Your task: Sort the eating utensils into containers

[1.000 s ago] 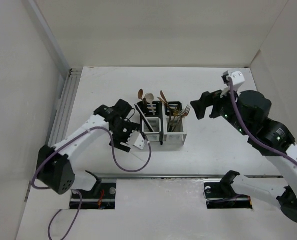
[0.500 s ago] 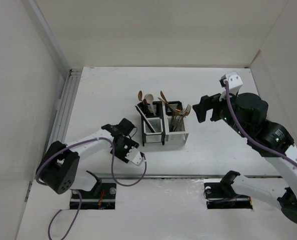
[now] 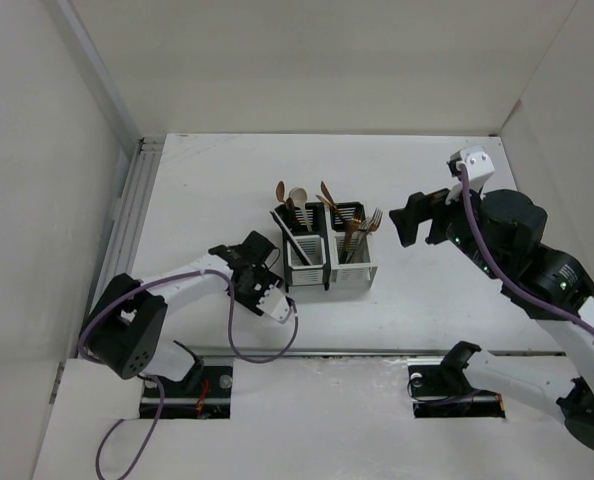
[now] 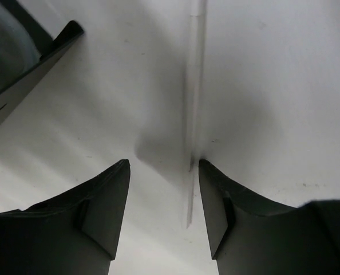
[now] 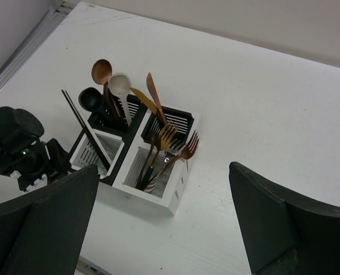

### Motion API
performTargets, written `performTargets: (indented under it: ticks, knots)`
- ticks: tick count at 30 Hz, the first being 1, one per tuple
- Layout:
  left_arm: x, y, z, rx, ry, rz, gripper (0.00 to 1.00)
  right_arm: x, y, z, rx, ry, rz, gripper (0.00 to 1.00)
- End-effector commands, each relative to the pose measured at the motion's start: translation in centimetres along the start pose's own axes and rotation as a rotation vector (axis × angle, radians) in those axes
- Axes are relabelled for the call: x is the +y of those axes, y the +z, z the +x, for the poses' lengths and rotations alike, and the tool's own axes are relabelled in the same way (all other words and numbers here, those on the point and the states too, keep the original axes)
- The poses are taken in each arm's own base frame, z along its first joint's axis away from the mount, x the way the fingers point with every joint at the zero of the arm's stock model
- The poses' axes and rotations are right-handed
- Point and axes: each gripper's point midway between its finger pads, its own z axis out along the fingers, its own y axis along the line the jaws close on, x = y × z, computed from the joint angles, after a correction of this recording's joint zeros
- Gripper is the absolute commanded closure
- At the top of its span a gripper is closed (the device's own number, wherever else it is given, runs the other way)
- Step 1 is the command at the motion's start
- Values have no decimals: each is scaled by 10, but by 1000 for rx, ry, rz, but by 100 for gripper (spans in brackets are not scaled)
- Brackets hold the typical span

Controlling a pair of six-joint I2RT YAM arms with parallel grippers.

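The containers (image 3: 352,277) form a four-compartment block mid-table, also in the right wrist view (image 5: 153,197). Spoons (image 5: 119,83) stand in the back-left black compartment. Knives (image 5: 151,91) stand in the back-right black one. Forks (image 5: 167,137) stand in the front-right white one. Black chopsticks (image 5: 87,134) lean in the front-left white one. A thin, clear utensil lies loose on the table. My left gripper (image 3: 260,280) is low over that utensil just left of the block, open and empty (image 4: 163,163). My right gripper (image 3: 417,220) hangs high to the right of the block, open wide and empty (image 5: 164,229).
A thin clear utensil lies between my left fingers. A purple cable (image 3: 267,345) loops from the left wrist toward the front rail (image 3: 377,352). White walls close in the table at the back and both sides.
My left gripper has dropped and come slightly nearer the front, still just left of the block. My right gripper has hardly shifted.
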Motion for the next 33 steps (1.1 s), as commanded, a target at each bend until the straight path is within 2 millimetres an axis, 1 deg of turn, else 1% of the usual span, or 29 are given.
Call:
performTargets:
  ticks: [1,3,5,6,7,8,9,10,11,12,13,15,17,20,21,23,24,25,26,27,28,29,31,33]
  knots:
    - [-75,10,-9,-69,88,335,51,-5,-8,-14,-63,7,9,0]
    - [-90,5,-13,-82,99,419,54,-6,-15,-17,-82,13,7,0]
    - [-95,7,-16,-86,79,440,56,-9,-18,-19,-92,16,15,0]
    - [-93,11,-18,-81,66,438,60,-9,-19,-17,-90,15,15,0]
    - [-98,14,-20,-93,41,458,63,-9,-19,-17,-90,15,15,0]
    - [-96,14,-22,-84,10,460,65,-10,-22,-18,-100,19,14,0]
    - [-89,16,-27,-94,12,450,67,-13,-25,-20,-110,22,21,0]
    - [-90,16,-30,-105,-3,463,72,-12,-25,-20,-110,31,21,0]
    - [-93,17,-31,-99,-14,488,74,-13,-28,-21,-119,34,20,0]
    - [-90,17,-31,-90,-49,484,76,-14,-31,-23,-127,37,18,0]
    - [-92,18,-33,-86,-54,495,78,-16,-31,-23,-129,38,29,0]
    - [-92,18,-35,-78,-70,508,91,-18,-35,-23,-131,39,38,0]
    - [-90,17,-38,-80,-104,502,99,-21,-39,-24,-143,43,46,0]
    - [-92,17,-39,-89,-127,464,100,-23,-42,-26,-154,47,53,0]
    - [-86,15,-43,-109,-141,410,100,-23,-42,-26,-154,47,53,0]
    - [-82,8,-49,-151,-167,371,100,-23,-40,-23,-145,44,54,0]
    - [-75,1,-58,-196,-178,329,100,-23,-37,-21,-137,41,56,0]
    - [-61,-7,-62,-219,-217,283,100,-21,-37,-21,-135,40,45,0]
    - [-54,-13,-67,-240,-231,255,100,-21,-37,-21,-135,40,45,0]
    - [-48,-20,-74,-277,-243,239,100,-19,-32,-15,-116,42,48,0]
    - [-39,-28,-79,-302,-248,199,100,-17,-30,-15,-118,43,35,0]
    - [-26,-36,-82,-322,-265,162,100,-14,-29,-19,-134,48,20,0]
    - [-16,-44,-90,-363,-295,136,100,-13,-28,-18,-135,49,20,0]
    - [0,-54,-94,-393,-322,92,100,-11,-25,-17,-125,54,11,0]
